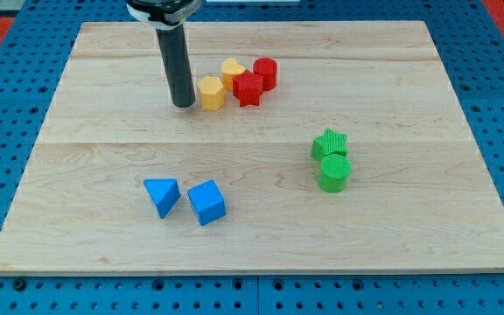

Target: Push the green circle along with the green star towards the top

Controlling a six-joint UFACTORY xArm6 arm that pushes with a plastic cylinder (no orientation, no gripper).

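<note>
The green circle point(334, 172) stands on the wooden board right of centre. The green star point(329, 143) touches it just above, toward the view's top. My tip point(183, 104) rests on the board in the upper left-centre part, far to the left of and above both green blocks. The tip stands just left of a yellow hexagon point(211, 92), close to it or touching it.
A yellow heart point(233, 70), a red star point(248, 88) and a red cylinder point(265, 73) cluster right of the yellow hexagon. A blue triangle point(162, 195) and a blue cube point(206, 202) sit at the lower left. The board's edge point(261, 273) runs along the bottom.
</note>
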